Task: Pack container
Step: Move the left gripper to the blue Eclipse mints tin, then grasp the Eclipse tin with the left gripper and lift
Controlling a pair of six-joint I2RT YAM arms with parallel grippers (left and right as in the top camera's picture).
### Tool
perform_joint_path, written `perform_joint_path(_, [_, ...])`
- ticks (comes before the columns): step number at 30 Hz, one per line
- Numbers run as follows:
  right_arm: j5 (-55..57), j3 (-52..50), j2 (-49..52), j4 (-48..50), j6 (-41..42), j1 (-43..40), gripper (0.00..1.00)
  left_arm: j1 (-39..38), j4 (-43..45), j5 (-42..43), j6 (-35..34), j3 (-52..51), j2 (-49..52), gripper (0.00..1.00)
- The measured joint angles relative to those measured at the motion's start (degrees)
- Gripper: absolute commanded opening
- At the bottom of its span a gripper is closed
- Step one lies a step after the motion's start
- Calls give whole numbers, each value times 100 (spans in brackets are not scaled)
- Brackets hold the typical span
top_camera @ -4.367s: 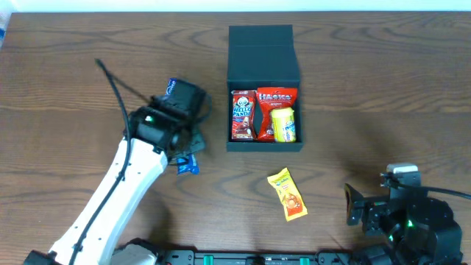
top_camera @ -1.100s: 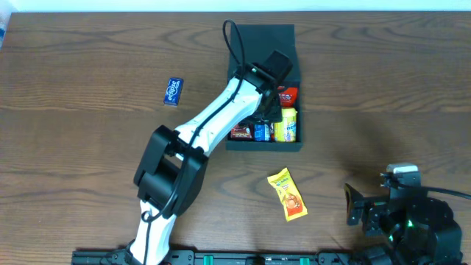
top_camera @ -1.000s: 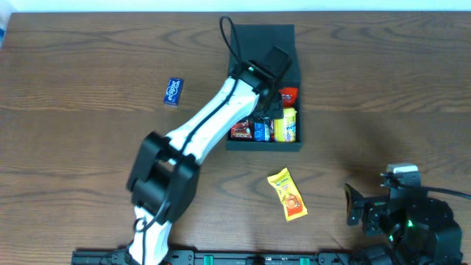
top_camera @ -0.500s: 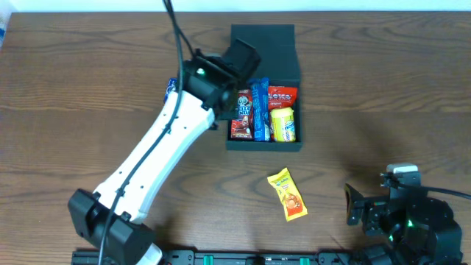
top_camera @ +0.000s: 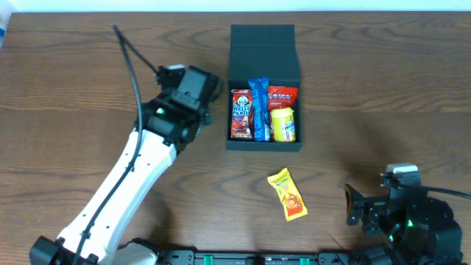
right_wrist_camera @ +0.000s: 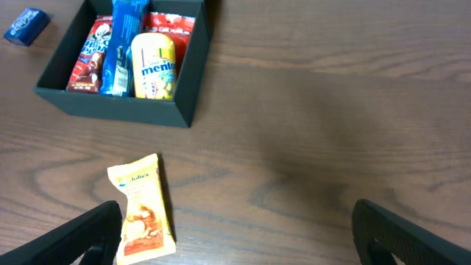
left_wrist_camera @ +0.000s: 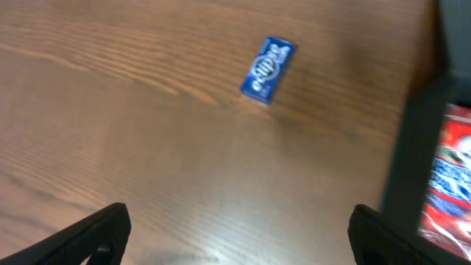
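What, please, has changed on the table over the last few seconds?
The left gripper carried the long blue packet from the table into the container, let go and pulled back beside it, open. The yellow packet, small blue packet and right gripper stayed put.

Matte container (top_camera: 265, 46) — wood-grain table (top_camera: 383, 81)

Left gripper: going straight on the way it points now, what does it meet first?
Probably the bare table: the open left gripper points down at it. The small blue packet lies further ahead, though depth is unclear.
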Motion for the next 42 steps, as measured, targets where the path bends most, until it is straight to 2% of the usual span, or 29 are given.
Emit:
perform_joint_path(4, [-7,0,0,0,0,0,99,540,872,417,726,-341,339,95])
perform_joint_path(8, [-9,0,0,0,0,2,99,1014,1346,638,1499,-339,1353,95])
perform_joint_path(13, [-9,0,0,-2,0,2,99,1261,1882,719,2085,-289,2179,95])
perform_joint_path(21, [-9,0,0,0,0,0,99,1386,2712,1021,2743,-72,2533,95])
perform_joint_path(34, [-9,0,0,0,0,0,99,1679,2785,1674,3086,660,3405,95])
perform_joint_path(42, [-9,0,0,0,0,2,99,1788,2848,2079,3084,741,3501,95])
